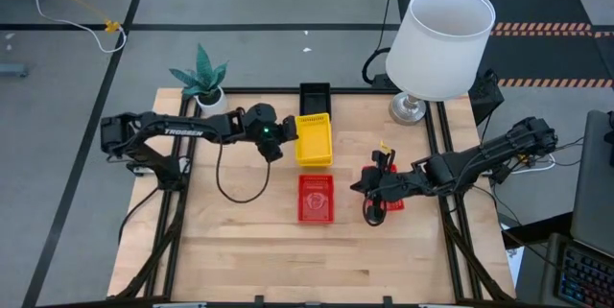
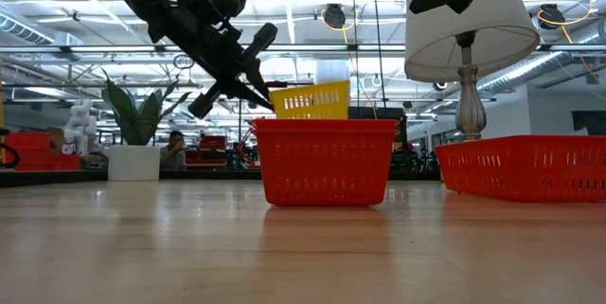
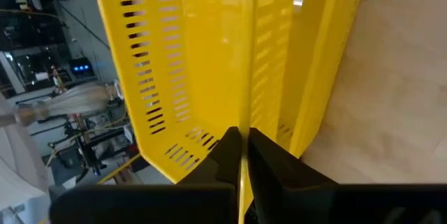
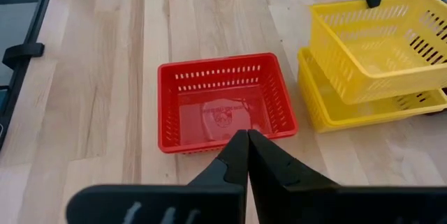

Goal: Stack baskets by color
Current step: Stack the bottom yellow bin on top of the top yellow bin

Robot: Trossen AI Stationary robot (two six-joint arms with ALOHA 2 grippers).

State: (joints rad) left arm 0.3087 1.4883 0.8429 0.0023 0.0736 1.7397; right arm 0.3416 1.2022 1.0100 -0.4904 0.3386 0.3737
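Left end effector (image 3: 242, 155) is clamped on a yellow basket's (image 1: 313, 138) wall, held tilted above another yellow basket (image 4: 349, 109); level lowering is needed.

A bright yellow basket (image 1: 314, 135) with rows of short slots in its walls sits over a second yellow basket (image 4: 363, 109) of the same shade, at the centre of the high view. Above them in that frame lies a black basket (image 1: 315, 95). Below them stands a red basket (image 1: 317, 198) with slotted walls and a faint round emblem on its floor. Another red basket (image 2: 525, 166) shows at the right of the low view. The desk (image 1: 249, 241) is pale wood with long grain lines, framed in black. Both arms are dark, and the left hand (image 1: 285, 135) is black. The lampshade (image 1: 439, 41) is white, and the plant (image 1: 200, 76) is teal-green in a white pot.
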